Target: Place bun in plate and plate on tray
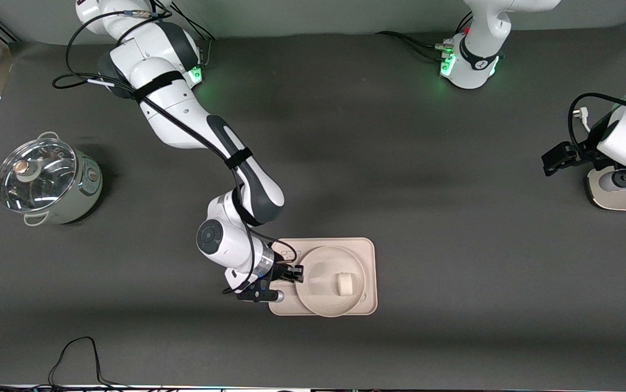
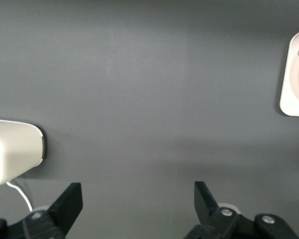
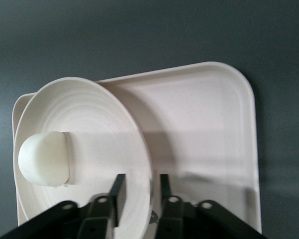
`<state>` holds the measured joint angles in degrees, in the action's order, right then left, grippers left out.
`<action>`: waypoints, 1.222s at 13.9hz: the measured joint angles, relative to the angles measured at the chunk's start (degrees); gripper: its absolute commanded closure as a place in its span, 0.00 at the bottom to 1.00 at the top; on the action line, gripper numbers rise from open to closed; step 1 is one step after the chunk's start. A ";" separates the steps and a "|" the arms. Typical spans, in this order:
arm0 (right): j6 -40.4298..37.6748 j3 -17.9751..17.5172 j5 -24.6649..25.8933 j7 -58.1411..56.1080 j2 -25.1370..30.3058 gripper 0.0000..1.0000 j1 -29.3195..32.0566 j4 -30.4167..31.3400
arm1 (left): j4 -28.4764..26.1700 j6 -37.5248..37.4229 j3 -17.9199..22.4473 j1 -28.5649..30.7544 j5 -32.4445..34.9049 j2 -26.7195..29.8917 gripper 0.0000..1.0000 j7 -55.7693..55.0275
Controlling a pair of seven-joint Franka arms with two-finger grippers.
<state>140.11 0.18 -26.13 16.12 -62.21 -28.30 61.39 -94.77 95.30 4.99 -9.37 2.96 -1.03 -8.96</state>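
- the tray (image 1: pixel 370 253) lies flat on the dark counter (image 1: pixel 454 190), close to the counter's edge nearest the front camera and about midway along that edge.
- the plate (image 1: pixel 318 267) sits in the tray, covering most of it; its rim nearest the front camera reaches the tray's own rim there. in the right wrist view the plate (image 3: pixel 89 114) rests in the tray (image 3: pixel 204 124), no side held up.
- the bun (image 1: pixel 344 283) lies inside the plate, 1 small off-white lump, off-centre toward the rim facing the left arm's end of the counter; the right wrist view shows the bun (image 3: pixel 44 158) resting on the plate's floor against the inner slope.
- the right gripper (image 1: pixel 293 273) is at the plate's rim on the side toward the right arm's end of the counter; in the right wrist view the right gripper (image 3: pixel 138 191) has its jaws opening around the plate's rim, 1 inside the dish and 1 outside.
- the left gripper (image 1: pixel 558 158) waits up near the left arm's end of the counter, well apart from the tray; in the left wrist view the left gripper (image 2: pixel 138 199) has its jaws wide apart with nothing between them.
- a pot with a glass lid (image 1: pixel 46 179) stands near the right arm's end of the counter; the lid is on.
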 measured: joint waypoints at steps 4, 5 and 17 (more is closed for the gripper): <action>-0.80 0.00 2.57 0.00 1.03 0.00 -0.20 -1.89 | 0.45 0.10 0.01 0.01 -0.03 -1.15 0.00 0.45; -3.48 0.11 3.07 0.00 2.36 0.00 -0.09 -2.39 | 0.69 0.06 0.03 0.04 -0.10 -1.29 0.00 0.57; -47.11 14.93 13.34 -9.10 42.76 0.00 1.38 12.33 | 0.83 1.57 -0.49 -0.11 -0.52 -3.79 0.00 1.33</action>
<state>93.00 15.11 -12.79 7.02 -19.45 -26.92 73.72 -93.94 96.87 4.50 -9.48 2.44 -4.82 -7.63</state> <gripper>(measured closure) 0.000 0.000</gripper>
